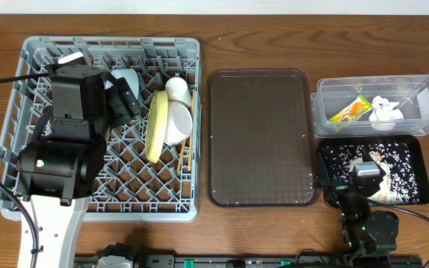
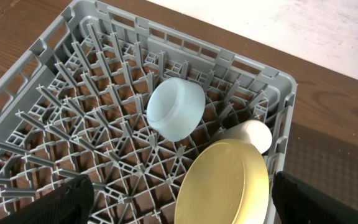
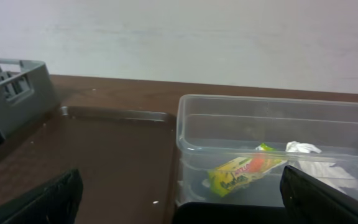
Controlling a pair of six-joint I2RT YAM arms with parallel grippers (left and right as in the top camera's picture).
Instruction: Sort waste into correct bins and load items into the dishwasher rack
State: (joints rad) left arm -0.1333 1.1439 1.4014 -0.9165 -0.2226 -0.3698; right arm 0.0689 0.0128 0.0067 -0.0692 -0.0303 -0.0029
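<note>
Over the grey rack [image 2: 185, 43] holding the blue bowl [image 2: 174, 109] and yellow plate [image 2: 222, 183], the left fingers [image 2: 61, 202] spread wide and empty, while the right fingers [image 3: 45, 199], seemingly just as parted and empty, face the clear tub [image 3: 229, 124].

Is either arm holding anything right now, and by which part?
Nothing. The left fingers and the right fingers are both spread open, empty.

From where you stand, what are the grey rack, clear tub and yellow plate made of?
Dishwasher rack: moulded grey plastic, matte, judging by its thin ribbed grid. Clear tub: transparent glossy plastic; the wrapper shows through its wall. Yellow plate: smooth, faint sheen; plastic or glazed ceramic, can't tell.
</note>
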